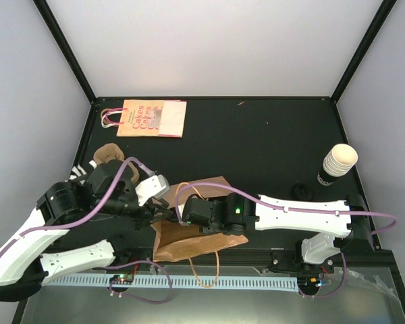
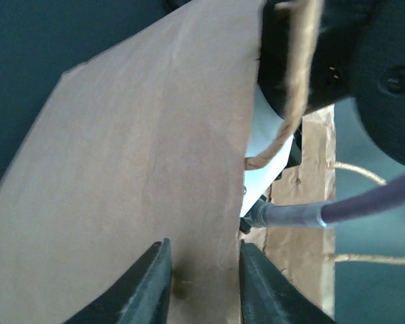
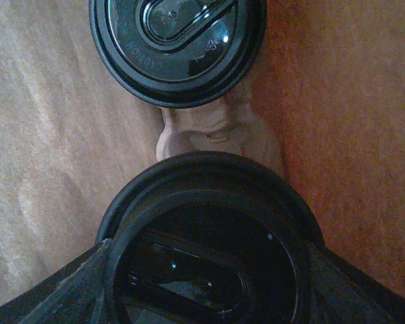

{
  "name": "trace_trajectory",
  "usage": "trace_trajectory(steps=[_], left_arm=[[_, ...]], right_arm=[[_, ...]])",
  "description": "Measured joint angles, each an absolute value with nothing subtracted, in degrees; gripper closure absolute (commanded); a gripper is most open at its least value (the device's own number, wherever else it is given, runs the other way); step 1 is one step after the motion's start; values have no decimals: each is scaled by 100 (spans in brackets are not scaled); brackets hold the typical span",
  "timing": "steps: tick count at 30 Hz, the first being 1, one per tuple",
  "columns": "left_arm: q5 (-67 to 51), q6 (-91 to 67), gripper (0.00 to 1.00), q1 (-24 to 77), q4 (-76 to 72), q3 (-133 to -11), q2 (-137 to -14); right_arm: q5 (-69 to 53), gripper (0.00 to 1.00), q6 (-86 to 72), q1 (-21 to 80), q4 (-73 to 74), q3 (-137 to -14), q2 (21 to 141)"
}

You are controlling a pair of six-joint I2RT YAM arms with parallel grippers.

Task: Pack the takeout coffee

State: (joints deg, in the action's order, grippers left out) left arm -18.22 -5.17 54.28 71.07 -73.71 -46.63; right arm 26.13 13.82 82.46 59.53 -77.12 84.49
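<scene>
In the right wrist view my right gripper (image 3: pixel 208 266) is shut on a takeout coffee (image 3: pixel 209 229), one finger on each side of its round black lid. It is inside the brown paper bag (image 1: pixel 189 244). A second black-lidded cup (image 3: pixel 177 47) sits just beyond in a pale pulp tray (image 3: pixel 209 131) on the bag's floor. My left gripper (image 2: pixel 202 250) is at the bag's left rim. Its fingers are partly apart with the edge of the bag wall (image 2: pixel 142 169) between them, and a gap still shows. The bag's twine handle (image 2: pixel 293 88) hangs close by.
A printed orange paper bag (image 1: pixel 152 118) lies flat at the back left. A brown pulp tray (image 1: pixel 108 154) sits by the left arm. A stack of lidless cream cups (image 1: pixel 339 162) lies at the right, with a loose black lid (image 1: pixel 302 191) near it.
</scene>
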Motion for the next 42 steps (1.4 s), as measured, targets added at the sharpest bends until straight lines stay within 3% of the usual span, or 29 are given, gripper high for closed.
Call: trace_trajectory(steps=[3, 42], left_arm=[[-1730, -530, 98, 5489, 7142, -7509, -4703], [-1313, -897, 98, 5527, 7107, -7679, -4960]], right_arm=[[2609, 48, 1382, 8246, 5968, -7712, 8449], [3096, 49, 438, 8683, 6805, -8525, 8910]])
